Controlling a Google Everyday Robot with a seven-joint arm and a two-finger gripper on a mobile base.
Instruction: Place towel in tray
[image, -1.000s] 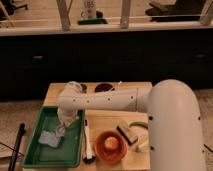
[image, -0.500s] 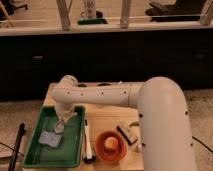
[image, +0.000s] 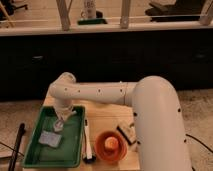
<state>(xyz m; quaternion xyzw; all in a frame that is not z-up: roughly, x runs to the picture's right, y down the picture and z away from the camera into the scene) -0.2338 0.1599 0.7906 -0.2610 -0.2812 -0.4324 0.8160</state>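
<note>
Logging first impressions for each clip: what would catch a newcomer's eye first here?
The big white robot arm dominates, sweeping from lower right across the wooden table. Its gripper hangs over the green plastic tray on the left, just above a pale crumpled towel lying inside. Next, the orange bowl at front centre stands out, with a black-and-white brush beside the tray.

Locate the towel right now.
The towel lies inside the green tray at the table's left, just below the gripper, left of the orange bowl.
</note>
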